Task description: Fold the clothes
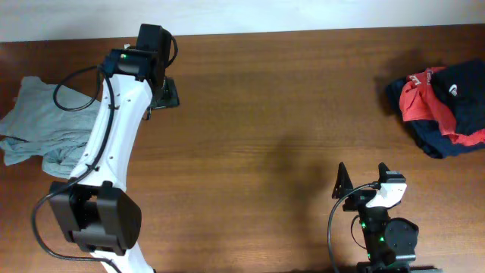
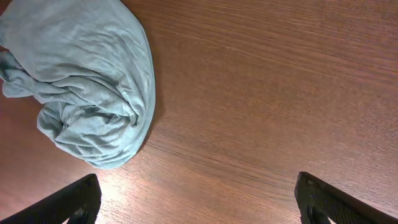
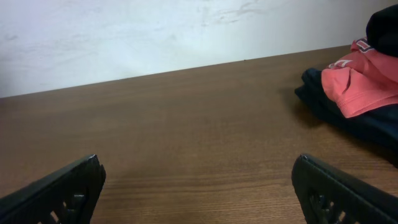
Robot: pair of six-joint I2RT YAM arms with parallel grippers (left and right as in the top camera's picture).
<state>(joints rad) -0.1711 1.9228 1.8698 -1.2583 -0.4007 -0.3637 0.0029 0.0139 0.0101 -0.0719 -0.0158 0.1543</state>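
Lying crumpled at the right edge of the table point(image 1: 265, 114), toward the far corner, the black T-shirt point(image 1: 470, 95) point(image 3: 384, 25) is heaped together with a red shirt point(image 1: 424, 106) point(image 3: 360, 84) caught among its folds. A pale grey-blue shirt point(image 1: 38, 121) point(image 2: 87, 87) sits bunched at the left edge. The left gripper point(image 1: 163, 92) point(image 2: 199, 199) hangs near the far edge, jaws spread wide, grasping nothing. The right gripper point(image 1: 362, 178) point(image 3: 199, 186), by the near edge, is likewise released and empty, well apart from the heap.

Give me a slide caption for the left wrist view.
Open left gripper above a brown wooden table, with a crumpled pale grey-blue shirt nearby.
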